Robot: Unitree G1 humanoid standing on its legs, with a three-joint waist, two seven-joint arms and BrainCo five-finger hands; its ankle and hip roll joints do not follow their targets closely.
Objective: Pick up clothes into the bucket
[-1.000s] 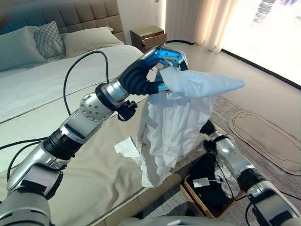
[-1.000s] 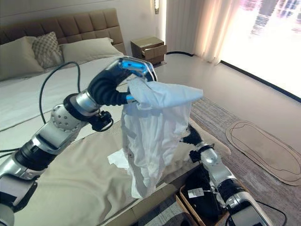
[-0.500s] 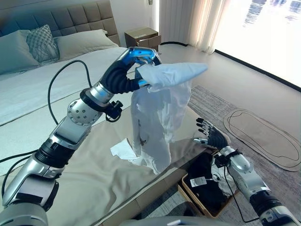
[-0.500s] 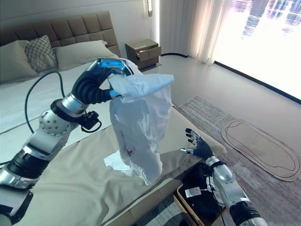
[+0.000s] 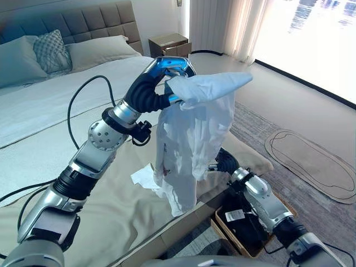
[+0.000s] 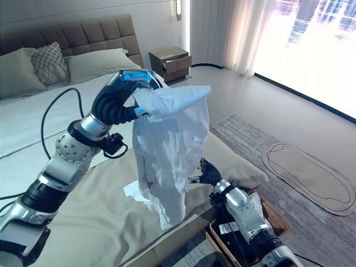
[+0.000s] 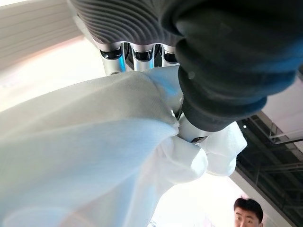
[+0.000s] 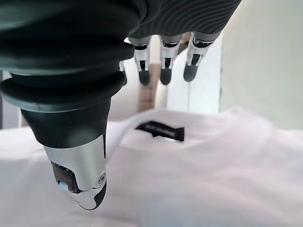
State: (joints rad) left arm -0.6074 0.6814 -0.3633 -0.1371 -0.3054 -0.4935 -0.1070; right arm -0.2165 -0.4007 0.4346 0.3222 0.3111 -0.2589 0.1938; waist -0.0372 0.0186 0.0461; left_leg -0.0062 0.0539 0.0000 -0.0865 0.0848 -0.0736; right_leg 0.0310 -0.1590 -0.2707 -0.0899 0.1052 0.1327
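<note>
My left hand (image 5: 167,69) is shut on the bunched top of a white shirt (image 5: 189,139) and holds it high above the foot of the bed. The shirt hangs free, its hem just over the bed's edge. In the left wrist view the fingers (image 7: 135,54) curl into the cloth (image 7: 94,142). My right hand (image 5: 225,161) is open beside the shirt's lower part, on its right. Its straight fingers (image 8: 163,71) point at the collar with a black label (image 8: 161,130). The wicker bucket (image 6: 278,214) stands on the floor by the bed's corner, with dark clothes (image 5: 245,219) in it.
A small white piece of cloth (image 5: 146,177) lies on the beige bedspread (image 5: 105,217) under the shirt. Pillows (image 5: 53,47) and a nightstand (image 5: 169,44) are at the far end. An oval mat (image 5: 311,161) lies on the floor to the right. A person (image 7: 248,210) shows in the left wrist view.
My right hand has moved left and up from beside the bucket to the shirt's lower part. The left hand still holds the shirt up in about the same place.
</note>
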